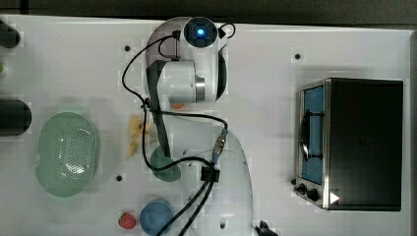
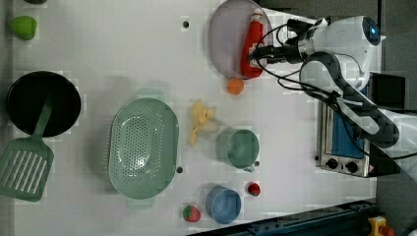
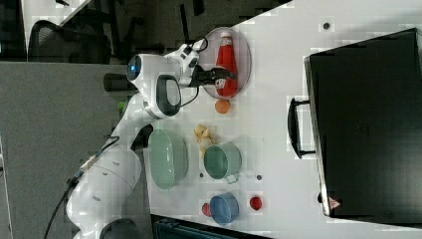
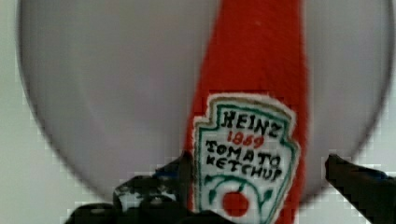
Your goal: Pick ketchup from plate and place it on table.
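My arm reaches out from its base, elbow bent, wrist low, seen in the left view. My pincer is spread wide, one finger each side of the ketchup; contact probably not made, hard to tell in the wrist view.

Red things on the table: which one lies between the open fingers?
The ketchup, lying on the plate. The strawberry and small red ball sit far off.
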Motion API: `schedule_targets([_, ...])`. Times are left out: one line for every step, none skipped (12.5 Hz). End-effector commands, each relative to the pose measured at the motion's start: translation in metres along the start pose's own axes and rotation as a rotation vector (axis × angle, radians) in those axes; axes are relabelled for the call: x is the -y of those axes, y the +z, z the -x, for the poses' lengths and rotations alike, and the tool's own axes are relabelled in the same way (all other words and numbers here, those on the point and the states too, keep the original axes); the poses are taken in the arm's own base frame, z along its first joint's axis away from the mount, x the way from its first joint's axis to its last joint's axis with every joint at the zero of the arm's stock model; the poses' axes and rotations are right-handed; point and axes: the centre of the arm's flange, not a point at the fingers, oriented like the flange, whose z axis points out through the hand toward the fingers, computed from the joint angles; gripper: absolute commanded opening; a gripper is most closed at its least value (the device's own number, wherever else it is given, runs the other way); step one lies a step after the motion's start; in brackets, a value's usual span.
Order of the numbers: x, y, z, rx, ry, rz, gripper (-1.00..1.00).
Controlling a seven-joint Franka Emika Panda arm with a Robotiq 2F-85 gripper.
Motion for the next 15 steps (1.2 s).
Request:
schedule_targets([0.012,0.006,-0.012,-0.062,-0.083,0.009,1.00])
schedule_targets([0.012,0.013,-0.014,-0.075,-0.083,0.006,1.00])
schedule_targets([0.013,0.018,-0.015,-0.085,-0.083,0.003,1.00])
schedule_targets([0.013,0.021,-0.015,-0.092,-0.083,0.002,1.00])
schedule_targets([0.013,0.020,-0.016,-0.094,-0.083,0.002,0.91])
schedule_targets([0.012,0.022,-0.014,-0.086,-0.079,0.003,0.68])
schedule_targets([0.013,0.021,-0.014,-0.089,-0.079,0.002,0.41])
schedule_targets([0.014,0.018,-0.016,-0.094,-0.080,0.002,0.19])
schedule_targets([0.013,0.017,-0.016,-0.095,-0.076,0.002,0.18])
schedule_targets([0.014,0.010,-0.018,-0.106,-0.078,0.001,0.18])
schedule_targets([0.015,-0.004,-0.021,-0.125,-0.072,0.001,0.18])
schedule_targets([0.014,-0.024,-0.024,-0.149,-0.054,0.002,0.18])
schedule_targets([0.012,-0.048,-0.027,-0.172,-0.020,0.003,0.18])
schedule_targets([0.009,-0.075,-0.028,-0.186,0.014,0.006,0.18])
schedule_targets([0.005,-0.103,-0.026,-0.182,0.043,0.012,0.18])
